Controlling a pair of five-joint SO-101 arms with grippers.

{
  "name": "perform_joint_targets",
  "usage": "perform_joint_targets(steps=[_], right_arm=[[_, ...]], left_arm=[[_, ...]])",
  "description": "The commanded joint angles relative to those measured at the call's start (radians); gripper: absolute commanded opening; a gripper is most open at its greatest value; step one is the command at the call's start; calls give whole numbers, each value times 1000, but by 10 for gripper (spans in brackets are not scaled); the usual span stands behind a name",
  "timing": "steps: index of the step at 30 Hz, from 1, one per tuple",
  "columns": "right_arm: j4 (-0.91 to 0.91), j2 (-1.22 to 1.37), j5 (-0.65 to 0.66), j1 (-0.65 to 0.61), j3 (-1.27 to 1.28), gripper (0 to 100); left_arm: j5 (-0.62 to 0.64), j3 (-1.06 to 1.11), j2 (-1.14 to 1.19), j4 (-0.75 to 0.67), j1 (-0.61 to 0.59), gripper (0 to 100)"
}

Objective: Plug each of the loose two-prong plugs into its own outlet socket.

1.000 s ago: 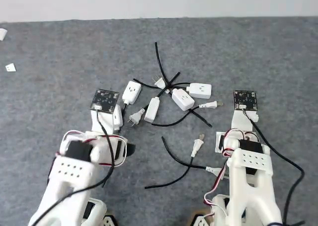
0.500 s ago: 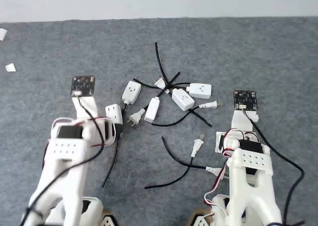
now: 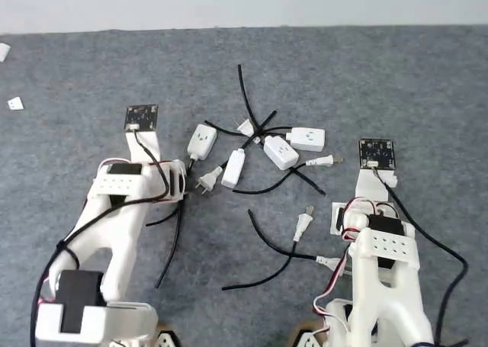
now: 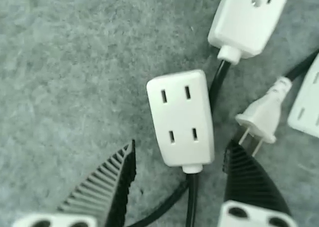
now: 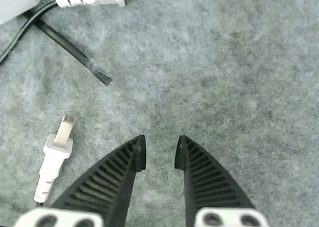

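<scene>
**Between spread left jaws: lined up on a socket block, not yet gripped**

Left gripper: fingers wide apart, flanking the cord end of the two-outlet socket block, clamped on nothing so far. Just beside one finger, a loose two-prong plug, prongs turned toward the block. Past the block, a second socket on its own black cord.

Over the last second: swung off to the outer side, then back over the same block and now squared above it. Block itself hardly shifted on the grey carpet. Probably sets up a grasp on the block, to steady it for a plug.

Right gripper: nearly together, only a narrow gap, holding nothing. Unmoved above bare carpet, with another plug lying near.

Judging by the high view, plugs scattered loose and none seated.
</scene>
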Motion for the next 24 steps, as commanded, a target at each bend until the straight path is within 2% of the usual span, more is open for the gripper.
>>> perform_joint_targets(steps=[1,11,13,17,24], right_arm=[[-15,10,14,-7,-8,104],[-15,8,14,-4,-8,104],[-15,8,14,-4,-8,104],[-15,7,14,-4,-8,104],[-15,7,14,-2,-8,104]], left_arm=[[9,-67,38,-26,11,272],[11,-182,149,20,20,259],[9,-191,160,23,20,202],[6,-200,167,23,44,9],[12,-189,160,84,51,12]])
